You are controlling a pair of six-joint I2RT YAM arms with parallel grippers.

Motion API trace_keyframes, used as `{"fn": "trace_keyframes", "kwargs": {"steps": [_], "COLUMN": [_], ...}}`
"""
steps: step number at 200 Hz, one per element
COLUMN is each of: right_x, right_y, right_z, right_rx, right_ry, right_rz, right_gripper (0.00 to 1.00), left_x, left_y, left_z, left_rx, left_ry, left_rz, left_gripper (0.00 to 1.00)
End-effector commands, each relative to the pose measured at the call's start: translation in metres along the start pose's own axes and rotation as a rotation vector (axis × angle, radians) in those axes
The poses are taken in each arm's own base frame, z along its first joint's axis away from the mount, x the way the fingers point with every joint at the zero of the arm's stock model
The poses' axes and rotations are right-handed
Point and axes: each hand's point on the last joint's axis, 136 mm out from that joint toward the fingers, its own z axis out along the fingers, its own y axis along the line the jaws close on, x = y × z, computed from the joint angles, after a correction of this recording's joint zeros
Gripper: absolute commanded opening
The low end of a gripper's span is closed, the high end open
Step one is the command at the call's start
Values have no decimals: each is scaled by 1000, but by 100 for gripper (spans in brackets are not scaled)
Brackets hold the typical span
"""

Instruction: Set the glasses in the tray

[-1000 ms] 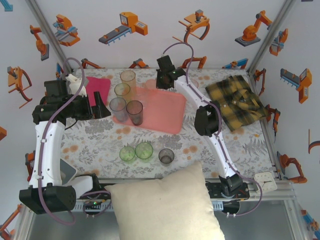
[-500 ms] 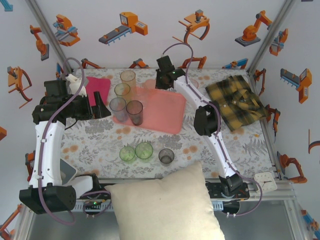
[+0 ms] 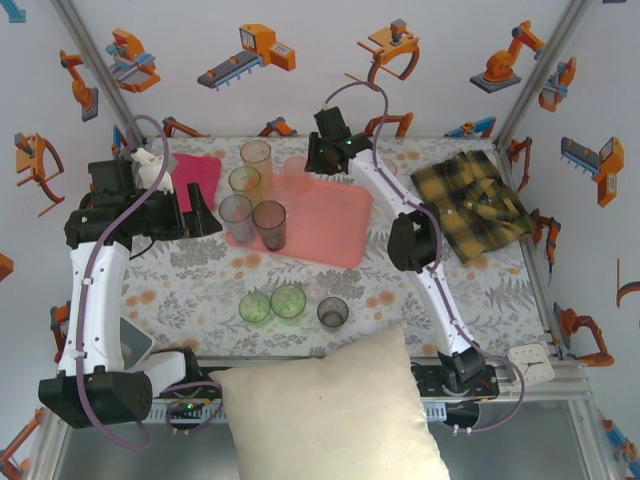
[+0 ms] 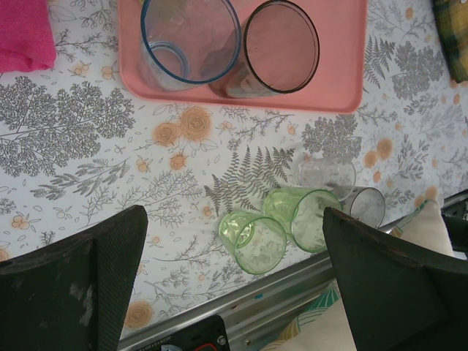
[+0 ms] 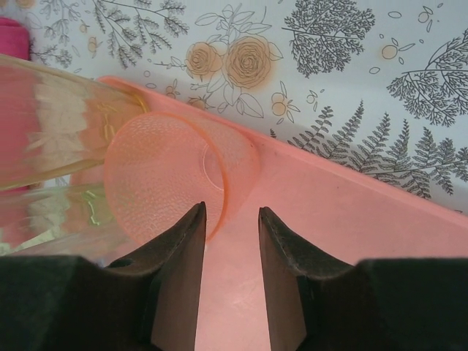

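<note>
Magenta cloth (image 3: pixel 195 168) is lying at the far left of the surface (image 3: pixel 190 275), and the left end effector (image 3: pixel 203 213) is hovering just beside it. Its wrist camera is showing the fingers (image 4: pixel 80 285) spread wide with nothing between them. That same view is making plain what the overhead view leaves harder to judge: the blue-rimmed tumbler (image 4: pixel 186 40) and the smoky tumbler (image 4: pixel 281 47) are standing inside the tray (image 4: pixel 344 80), at its near left corner. Nearer the arms, a green tumbler (image 3: pixel 254 307) and a second green tumbler (image 3: pixel 288 300) are sitting side by side on the bare surface. A grey tumbler (image 3: pixel 333 312) is standing near them.

From above, an orange tumbler (image 3: pixel 256 157) and a yellow-green tumbler (image 3: pixel 245 182) are standing upright by the tray's far left edge; whether they are on it is unclear. The right end effector (image 5: pixel 232 212) is hanging over the tray's far left corner, fingers slightly parted with tray showing between them. The pink tumbler (image 5: pixel 164 179) is standing there, its rim meeting the left fingertip, though contact is hard to judge. A yellow plaid shirt (image 3: pixel 472 205) is lying at far right.
</note>
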Motion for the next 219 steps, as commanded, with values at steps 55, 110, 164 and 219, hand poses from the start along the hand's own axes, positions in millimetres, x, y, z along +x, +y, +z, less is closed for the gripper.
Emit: {"fn": "trace_keyframes", "kwargs": {"steps": [55, 110, 164, 219], "right_x": [-24, -43, -48, 11], "right_y": [13, 15, 5, -16], "right_z": [-7, -27, -89, -197], "right_rx": [-101, -160, -71, 63], "right_ry": [-51, -80, -103, -67], "right_rz": [65, 120, 80, -16], "right_gripper": [38, 38, 38, 37], "left_x": [-6, -6, -2, 13], "left_y": [-3, 0, 3, -13], "left_z": [-5, -8, -14, -7], "left_rx": [11, -7, -45, 39], "left_ry": [-24, -35, -52, 4], "left_rz": [5, 7, 30, 120], "left_gripper": [97, 97, 97, 97]}}
